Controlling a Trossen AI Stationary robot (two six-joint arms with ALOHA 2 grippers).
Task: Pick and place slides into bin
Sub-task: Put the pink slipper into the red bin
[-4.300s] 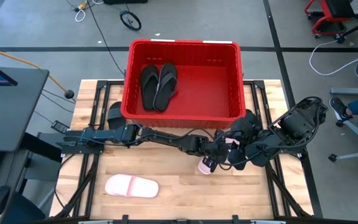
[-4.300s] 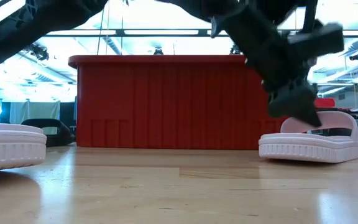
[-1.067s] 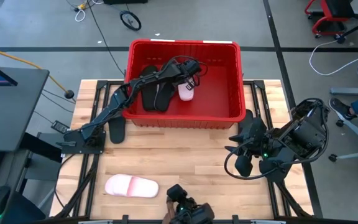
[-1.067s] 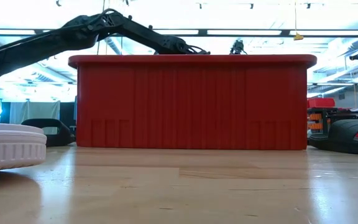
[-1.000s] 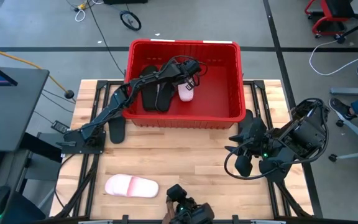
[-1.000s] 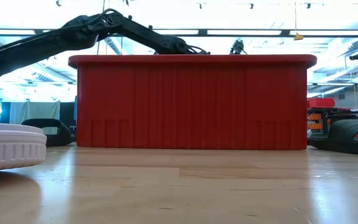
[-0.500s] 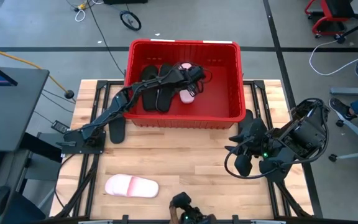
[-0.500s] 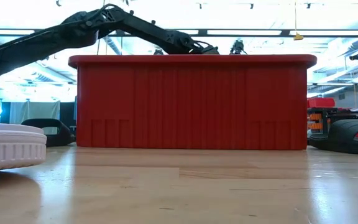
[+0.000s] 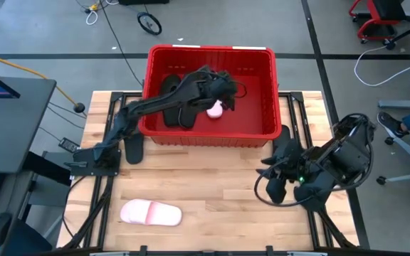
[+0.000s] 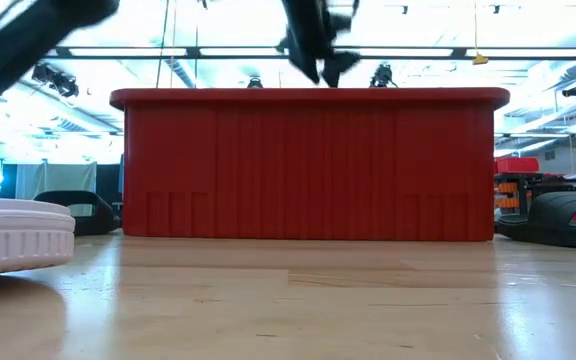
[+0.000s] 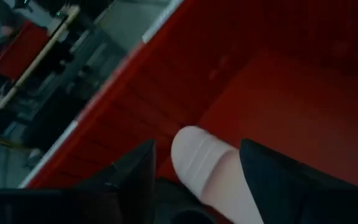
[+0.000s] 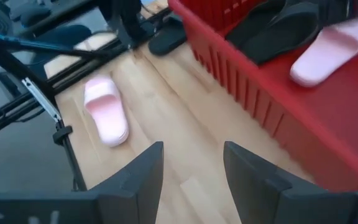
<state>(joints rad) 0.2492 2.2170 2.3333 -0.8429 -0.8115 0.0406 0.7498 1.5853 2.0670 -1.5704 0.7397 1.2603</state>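
Observation:
The red bin stands at the table's far middle. In it lie two black slides and a pale pink slide. The pink slide also shows in the right wrist view, tilted. My left gripper is open and hovers above the bin's rim in the low view. The pink slide shows below, between its fingers. A second pink slide lies sole down at the table's near left. My right gripper is open and empty over the table's right side.
A black slide lies on the table by the bin's near left corner. Another dark shape lies by the bin's right side. Bare wood spreads between the bin and the table's near edge. A desk with a monitor stands at the left.
My left gripper has risen from inside the bin to above its rim. The pink slide has stayed down in the bin beside the black slides.

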